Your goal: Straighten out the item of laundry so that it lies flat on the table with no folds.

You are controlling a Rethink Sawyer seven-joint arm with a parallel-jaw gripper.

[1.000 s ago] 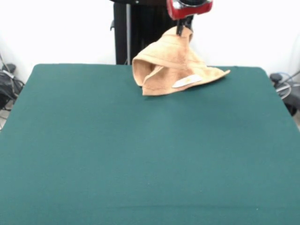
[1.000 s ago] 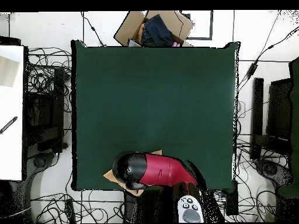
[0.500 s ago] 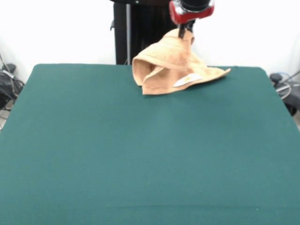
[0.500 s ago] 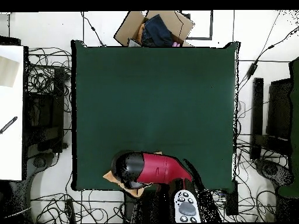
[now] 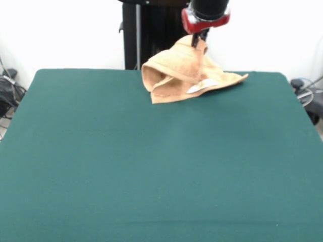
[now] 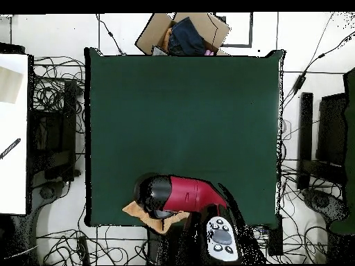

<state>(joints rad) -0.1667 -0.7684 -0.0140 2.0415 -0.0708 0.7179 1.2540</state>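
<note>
We see a dark green tabletop (image 5: 161,166) filling most of the front view, set against a white wall (image 5: 65,30). From above, the tabletop (image 6: 184,111) is a large rectangle on a pale floor strewn with black cables (image 6: 59,90). An open cardboard box (image 6: 184,31) holding dark contents stands just beyond the edge opposite the robot. A white surface (image 6: 12,131) lies well apart to one side, and dark equipment (image 6: 326,138) stands at the other.

We find the tabletop bare except for the towel (image 5: 189,73), a peach-orange heap at the edge nearest the dark pedestal (image 5: 151,33). It is folded and bunched: one fold forms an open pocket at the picture's left, a flatter corner points to the picture's right, and a small white label (image 5: 202,85) shows on its front. Its peak is drawn up into a point.

The tool (image 5: 198,39) comes down from the red and black arm (image 5: 206,14) and is clenched on that raised peak, so the towel hangs partly lifted while its lower part rests on the tabletop. In the overhead view the arm (image 6: 184,195) covers most of the towel (image 6: 135,208); only orange corners show beside it, at the tabletop's edge.
</note>
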